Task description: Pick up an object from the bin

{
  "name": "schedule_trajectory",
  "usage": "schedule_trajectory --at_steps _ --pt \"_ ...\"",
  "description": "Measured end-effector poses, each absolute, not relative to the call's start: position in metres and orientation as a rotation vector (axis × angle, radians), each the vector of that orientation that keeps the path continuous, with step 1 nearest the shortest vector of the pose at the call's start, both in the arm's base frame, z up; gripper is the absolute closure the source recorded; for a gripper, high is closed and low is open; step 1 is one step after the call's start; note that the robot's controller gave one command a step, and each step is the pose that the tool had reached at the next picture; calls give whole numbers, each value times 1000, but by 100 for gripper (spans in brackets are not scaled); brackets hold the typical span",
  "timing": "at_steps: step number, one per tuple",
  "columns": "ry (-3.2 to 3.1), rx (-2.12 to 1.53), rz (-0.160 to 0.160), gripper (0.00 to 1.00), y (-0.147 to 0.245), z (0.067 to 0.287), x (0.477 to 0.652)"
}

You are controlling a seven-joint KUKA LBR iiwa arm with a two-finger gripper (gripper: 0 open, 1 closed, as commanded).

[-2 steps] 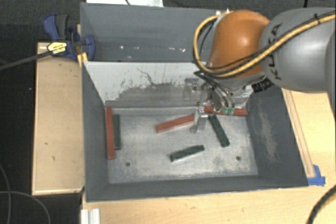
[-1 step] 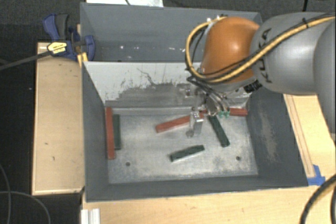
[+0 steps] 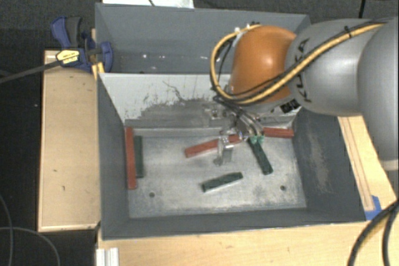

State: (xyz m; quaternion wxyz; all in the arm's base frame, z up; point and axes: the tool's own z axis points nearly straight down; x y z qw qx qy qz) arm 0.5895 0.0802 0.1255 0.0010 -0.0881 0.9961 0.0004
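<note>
Red bar, lying slightly slanted, centre of bin

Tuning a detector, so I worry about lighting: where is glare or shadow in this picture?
Camera view: glare washes the bin's back wall pale; a soft highlight sits on the arm's orange cover; the dark green stick on the floor casts no strong shadow.

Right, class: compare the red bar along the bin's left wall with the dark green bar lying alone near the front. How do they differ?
The red bar looks longer than the dark green bar. The red bar runs front to back along the left wall; the dark green bar lies crosswise, slightly tilted. Both are slim, straight and lie flat on the bin floor.
</note>
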Motion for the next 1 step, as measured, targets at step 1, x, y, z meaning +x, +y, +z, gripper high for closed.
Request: schedule_trajectory --at_steps 1 --pt "3142 -111 1 0 81 67 591"
